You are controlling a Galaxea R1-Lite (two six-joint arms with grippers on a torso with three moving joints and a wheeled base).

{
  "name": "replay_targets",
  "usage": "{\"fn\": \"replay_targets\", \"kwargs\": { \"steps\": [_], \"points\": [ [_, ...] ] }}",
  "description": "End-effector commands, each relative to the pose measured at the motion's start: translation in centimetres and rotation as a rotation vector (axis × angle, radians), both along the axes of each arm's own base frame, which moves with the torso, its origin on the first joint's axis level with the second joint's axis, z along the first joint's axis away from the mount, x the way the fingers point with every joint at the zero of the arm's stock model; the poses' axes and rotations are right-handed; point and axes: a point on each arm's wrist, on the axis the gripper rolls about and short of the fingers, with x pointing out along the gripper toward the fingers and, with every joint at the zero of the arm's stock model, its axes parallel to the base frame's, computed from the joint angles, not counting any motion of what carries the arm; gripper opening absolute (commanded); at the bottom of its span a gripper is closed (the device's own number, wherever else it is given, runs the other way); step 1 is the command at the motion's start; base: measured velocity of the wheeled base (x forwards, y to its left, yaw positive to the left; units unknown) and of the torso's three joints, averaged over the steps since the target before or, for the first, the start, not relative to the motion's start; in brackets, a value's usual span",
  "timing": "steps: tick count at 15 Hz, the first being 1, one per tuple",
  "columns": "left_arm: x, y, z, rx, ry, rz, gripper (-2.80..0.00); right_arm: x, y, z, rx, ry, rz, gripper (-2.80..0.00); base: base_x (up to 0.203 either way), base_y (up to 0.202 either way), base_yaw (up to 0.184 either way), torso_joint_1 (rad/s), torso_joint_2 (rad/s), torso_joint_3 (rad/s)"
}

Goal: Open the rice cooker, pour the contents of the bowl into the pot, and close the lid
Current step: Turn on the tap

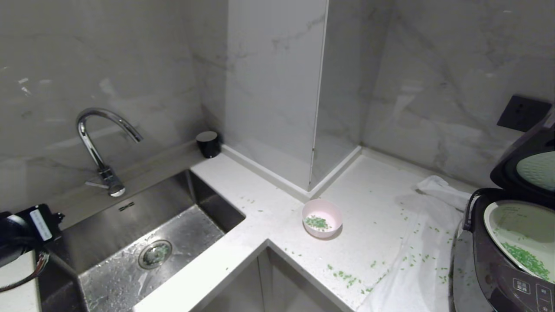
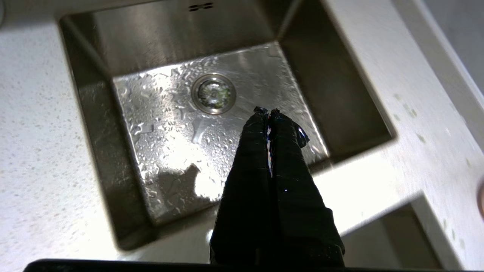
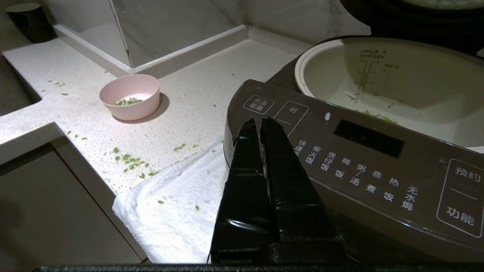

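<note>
dim greenish kitchen light, hard glare on wet sink, soft shadow beside bowl

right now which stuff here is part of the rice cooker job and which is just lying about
Part of the job:
- rice cooker
- lid, standing open
- pot
- bowl
- green bits in the bowl

Just lying about:
- sink
- faucet
- black cup
- white towel
</note>
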Motion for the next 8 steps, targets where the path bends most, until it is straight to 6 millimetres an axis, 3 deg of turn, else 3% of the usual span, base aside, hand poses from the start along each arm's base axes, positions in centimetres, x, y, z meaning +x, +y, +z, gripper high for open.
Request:
{"fn": "replay_targets", "kwargs": {
  "steps": [1,4,8],
  "points": [
    [7.8,2.2,-3.3,-0.063,0.161,0.081,-2.80,0.0,0.0,-0.1,-0.001,0.002,0.000,-2.80,0.000,0.000,0.000,0.000,0.00,0.000],
    [12.3,3.7,-4.2,-0.061,0.158,0.172,-2.80,0.0,0.0,-0.1,-0.001,0.003,0.000,-2.80,0.000,0.000,0.000,0.000,0.00,0.000],
    [16.1,5.3,-6.3,-0.043,0.189,0.284,-2.80,0.0,0.0,-0.1,-0.001,0.003,0.000,-2.80,0.000,0.000,0.000,0.000,0.00,0.000]
  ]
}}
